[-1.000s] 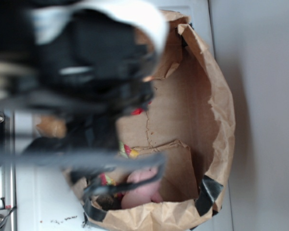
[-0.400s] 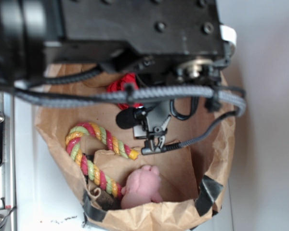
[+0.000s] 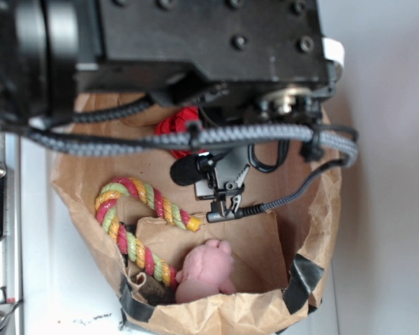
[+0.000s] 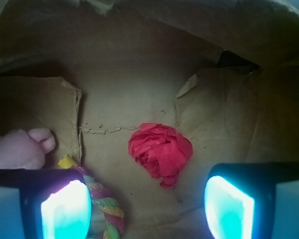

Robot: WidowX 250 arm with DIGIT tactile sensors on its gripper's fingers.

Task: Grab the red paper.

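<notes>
The red paper [image 4: 160, 151] is a crumpled, rose-like ball lying on the floor of a brown paper bag [image 4: 129, 74]. In the exterior view only a strip of the red paper [image 3: 173, 128] shows, under the black arm and its braided cable. My gripper [image 4: 147, 209] is open and hangs above the bag floor. Its two glowing fingers [image 4: 65, 211] stand wide apart. The red paper lies ahead of them, nearer the right finger, with nothing between the pads.
A red-yellow-green rope toy [image 3: 136, 223] curves along the bag's left side, its end [image 4: 107, 209] right beside my left finger. A pale pink plush lump [image 3: 206, 271] lies at the bag's near end. The bag's crumpled walls [image 3: 321, 174] rise all around.
The arm swept in blurred a second ago and now hangs steady over the bag. Since 0.4 s ago it has barely shifted; the toys have not moved.
</notes>
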